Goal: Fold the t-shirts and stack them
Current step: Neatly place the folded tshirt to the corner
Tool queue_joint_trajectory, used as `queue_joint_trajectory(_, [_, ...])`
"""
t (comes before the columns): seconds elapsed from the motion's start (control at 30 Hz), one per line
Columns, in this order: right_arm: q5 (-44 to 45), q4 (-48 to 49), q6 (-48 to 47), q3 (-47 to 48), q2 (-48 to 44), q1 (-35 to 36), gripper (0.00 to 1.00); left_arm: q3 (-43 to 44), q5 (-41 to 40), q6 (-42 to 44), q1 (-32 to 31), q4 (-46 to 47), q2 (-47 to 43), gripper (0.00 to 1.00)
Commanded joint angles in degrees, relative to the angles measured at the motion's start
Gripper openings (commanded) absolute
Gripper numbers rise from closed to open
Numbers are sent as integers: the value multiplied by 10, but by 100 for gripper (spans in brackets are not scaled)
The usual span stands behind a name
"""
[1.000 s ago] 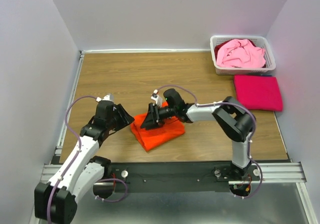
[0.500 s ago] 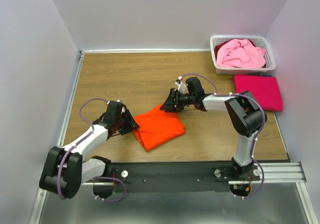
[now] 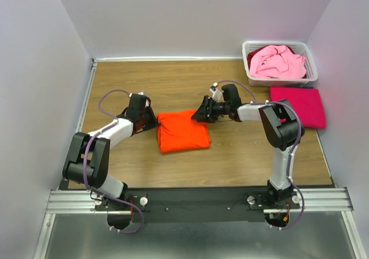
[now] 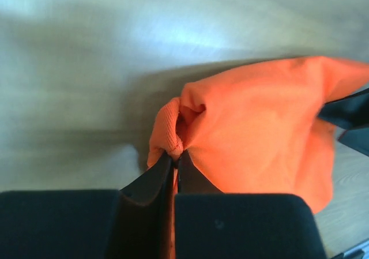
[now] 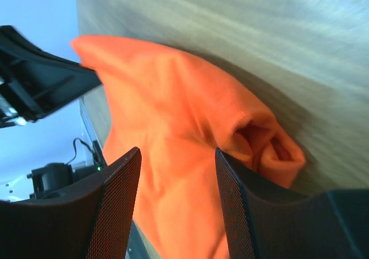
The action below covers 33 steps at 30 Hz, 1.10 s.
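The orange t-shirt [image 3: 183,131] slid up-table; basket [image 3: 281,80] and magenta t-shirt [image 3: 297,106] lie well apart.

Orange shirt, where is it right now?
In the top view, the orange shirt lies folded near the middle of the wooden table. The left pincer pinches its left edge, and the right pincer sits at its upper right corner.

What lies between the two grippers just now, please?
The folded orange t-shirt, seen in the top view: the left gripper is shut on its left edge, the right gripper open at its far right corner.
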Motion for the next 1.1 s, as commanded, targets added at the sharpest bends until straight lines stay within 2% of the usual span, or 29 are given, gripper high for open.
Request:
queue_joint_trajectory(0.0, [5,-16,-9,18,-22,-11,61,34,-48,41,9,-1,-24,8])
queue_joint_trajectory(0.1, [3,-14,8,17,-49,-11,61,27,-60,49,9,-10,-71,20])
queue_joint_trajectory(0.27, [6,-11,33,32,-90,-12,61,-16,-18,37,9,26,-163,27])
queue_joint_trajectory(0.4, [-4,11,59,53,-76,-10,62,-19,-28,37,9,26,-167,46])
queue_joint_trajectory(0.47, [-16,38,80,59,-52,-11,62,-16,-11,38,9,40,-153,50])
queue_joint_trajectory(0.53, [-18,61,95,61,-35,-11,62,-22,14,29,9,71,-135,50])
queue_joint_trajectory(0.63, [-15,115,126,62,4,-11,62,-26,65,3,9,174,-83,48])
queue_joint_trajectory(0.77, [12,136,139,76,65,-12,62,-10,101,-25,9,231,21,35])
queue_joint_trajectory(0.93, [28,138,137,67,111,-36,61,7,111,-50,35,242,143,27])
queue_joint_trajectory(1.07, [22,142,125,40,89,-51,61,0,113,-43,45,230,132,24])
